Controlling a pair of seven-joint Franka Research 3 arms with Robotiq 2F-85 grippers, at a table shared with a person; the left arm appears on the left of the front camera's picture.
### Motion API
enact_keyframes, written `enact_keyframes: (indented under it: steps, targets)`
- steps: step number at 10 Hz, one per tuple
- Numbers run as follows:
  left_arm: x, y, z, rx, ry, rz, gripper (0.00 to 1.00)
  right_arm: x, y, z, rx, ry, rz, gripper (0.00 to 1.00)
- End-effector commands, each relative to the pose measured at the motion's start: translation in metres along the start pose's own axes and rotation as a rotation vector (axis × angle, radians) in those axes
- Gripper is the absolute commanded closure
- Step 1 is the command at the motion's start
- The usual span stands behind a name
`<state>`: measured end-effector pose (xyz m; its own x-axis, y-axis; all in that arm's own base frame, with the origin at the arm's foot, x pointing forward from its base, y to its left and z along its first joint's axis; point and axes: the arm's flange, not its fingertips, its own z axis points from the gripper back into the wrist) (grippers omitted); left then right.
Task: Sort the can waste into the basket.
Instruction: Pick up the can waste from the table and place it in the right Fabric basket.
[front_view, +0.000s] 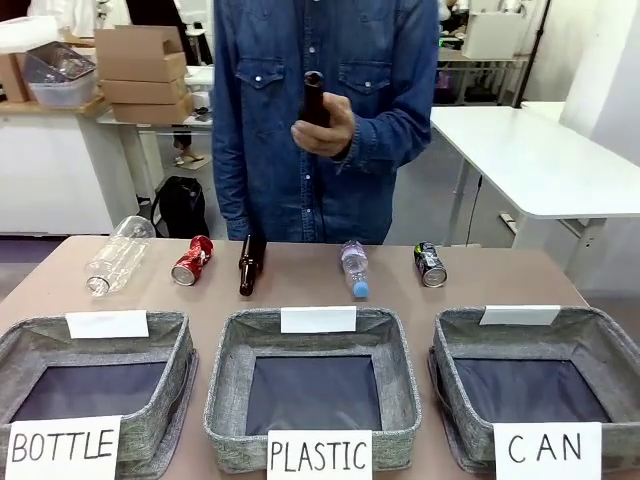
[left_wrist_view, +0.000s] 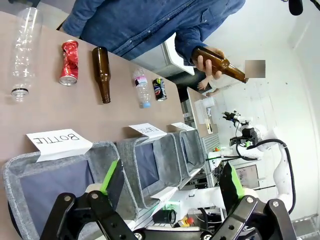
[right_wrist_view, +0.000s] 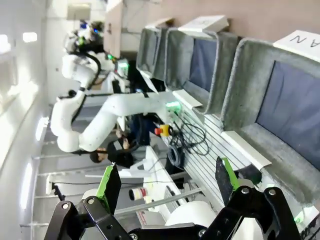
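A dented red can (front_view: 191, 260) (left_wrist_view: 69, 62) lies on the brown table at the far left of centre. The black can (front_view: 430, 264) (left_wrist_view: 159, 89) with silver ends lies at the far right. The grey basket signed "CAN" (front_view: 600, 345) (right_wrist_view: 240, 85) stands at the near right. My left gripper (left_wrist_view: 172, 182) hangs open over the near edge of the "BOTTLE" basket with nothing between its fingers. My right gripper (right_wrist_view: 167, 182) is open too, off the near side of the CAN basket, holding nothing.
Baskets signed "BOTTLE" (front_view: 160, 350) and "PLASTIC" (front_view: 225, 360) stand left and middle. A clear bottle (front_view: 118, 255), a brown bottle (front_view: 250, 265) and a small plastic bottle (front_view: 354, 268) lie in the far row. A person in denim (front_view: 260, 120) holds another brown bottle (front_view: 315, 98) above the table.
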<state>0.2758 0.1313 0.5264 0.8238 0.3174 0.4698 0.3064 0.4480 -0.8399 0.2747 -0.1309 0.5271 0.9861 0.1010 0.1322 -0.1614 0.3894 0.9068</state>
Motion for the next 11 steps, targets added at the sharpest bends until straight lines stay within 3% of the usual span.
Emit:
enact_keyframes:
  steps: [1,2,5,7,8,9,11]
  targets:
    - [0.001,-0.001,-0.002,-0.02,-0.009,-0.024,0.0,-0.039,-0.003,0.036,0.043,-0.14,0.076,0.0]
    - [0.001,-0.001,-0.002,-0.02,-0.009,-0.024,0.0,-0.028,-0.002,0.021,0.015,-0.165,0.112,0.0]
    - [0.001,-0.001,-0.002,-0.02,-0.009,-0.024,0.0,0.054,-0.009,-0.043,-0.181,-0.266,0.098,0.0]
    - [0.001,-0.001,-0.002,-0.02,-0.009,-0.024,0.0,0.099,-0.008,-0.078,-0.106,-0.263,0.11,0.0]
    - [0.001,-0.001,-0.002,-0.02,-0.009,-0.024,0.0,0.116,-0.01,-0.092,-0.135,-0.286,0.079,0.0]
    - [0.001,-0.001,-0.002,-0.02,-0.009,-0.024,0.0,0.116,-0.01,-0.087,-0.107,-0.276,0.064,0.0]
    - [0.001,-0.001,-0.002,-0.02,-0.009,-0.024,0.0,0.074,-0.011,-0.031,-0.065,-0.315,-0.01,0.0]
